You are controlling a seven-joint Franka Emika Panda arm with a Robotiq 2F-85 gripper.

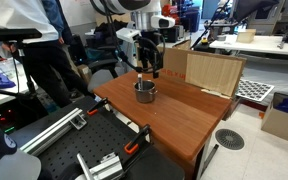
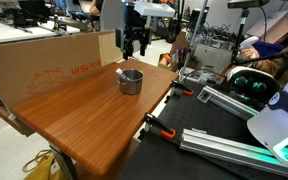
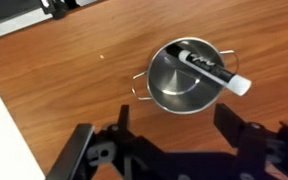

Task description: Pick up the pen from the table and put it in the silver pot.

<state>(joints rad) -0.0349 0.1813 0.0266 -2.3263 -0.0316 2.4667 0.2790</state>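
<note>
Jaws spread wide here, nothing between them. In the wrist view the gripper (image 3: pixel 174 128) shows its two dark fingers (image 3: pixel 89 150) splayed to either side at the bottom of the picture, with bare wood in the gap. Just above them sits the silver pot (image 3: pixel 156 95), round, low-walled and shiny inside, with a small loop handle on each side. And there's the pen (image 3: pixel 206 66): it lies slanted across the pot, black body over the inside and whitish end poking out past the rim on the right. It's touching the pot and clear of the fingers. In both exterior views the gripper (image 1: pixel 148 68) (image 2: pixel 134 50) hangs straight above the pot (image 1: pixel 145 92) (image 2: pixel 130 82), with a clear gap between them. The pen can be picked out there too. The pot stands on the table (image 3: pixel 44 70), a reddish-brown wooden top (image 1: pixel 189 125) (image 2: pixel 84 120), toward its far end near a cardboard box (image 1: pixel 214 72) (image 2: pixel 54 55). Orange-handled clamps (image 2: pixel 162 130) grip the table's edge in an exterior view.
</note>
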